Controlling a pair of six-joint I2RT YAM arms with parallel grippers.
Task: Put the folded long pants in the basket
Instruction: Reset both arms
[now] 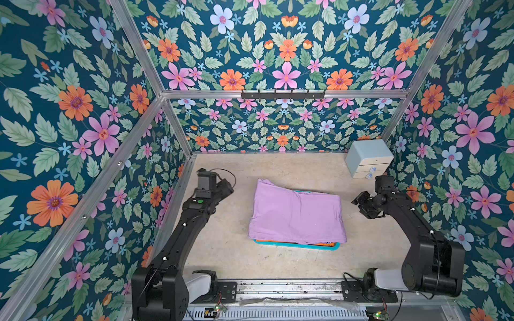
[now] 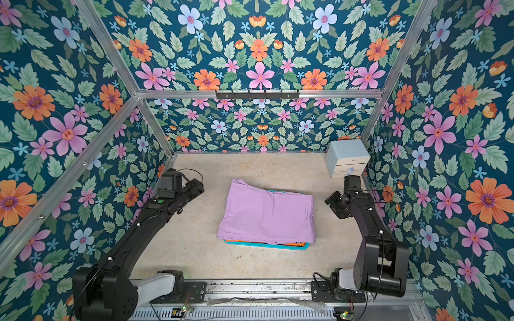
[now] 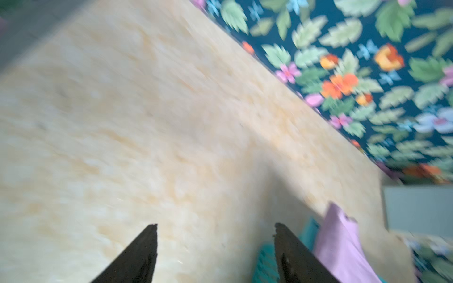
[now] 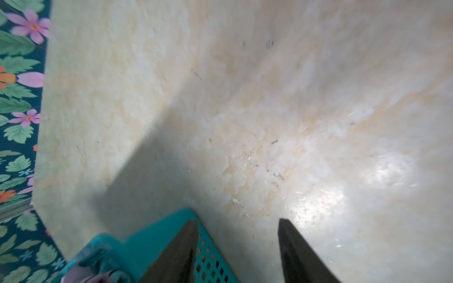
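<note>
The lilac folded long pants [image 1: 296,214] [image 2: 267,214] lie on top of the basket [image 1: 297,246] [image 2: 267,246], covering nearly all of it. Only the teal front rim and a bit of the back rim show, with an orange folded edge [image 1: 294,243] just under the lilac cloth. My left gripper [image 1: 226,189] [image 3: 215,225] hovers to the left of the pile, open and empty. In its wrist view the basket wall [image 3: 267,262] and the lilac cloth [image 3: 343,245] sit beside one finger. My right gripper [image 1: 357,201] [image 4: 237,220] is off to the right, open and empty, with a basket corner [image 4: 152,235] behind one finger.
A pale grey-blue drawer box [image 1: 368,157] [image 2: 347,157] stands in the back right corner, close behind the right arm. Flowered walls enclose the beige table [image 1: 236,250] on three sides. A rack of hooks [image 1: 282,94] hangs on the back wall.
</note>
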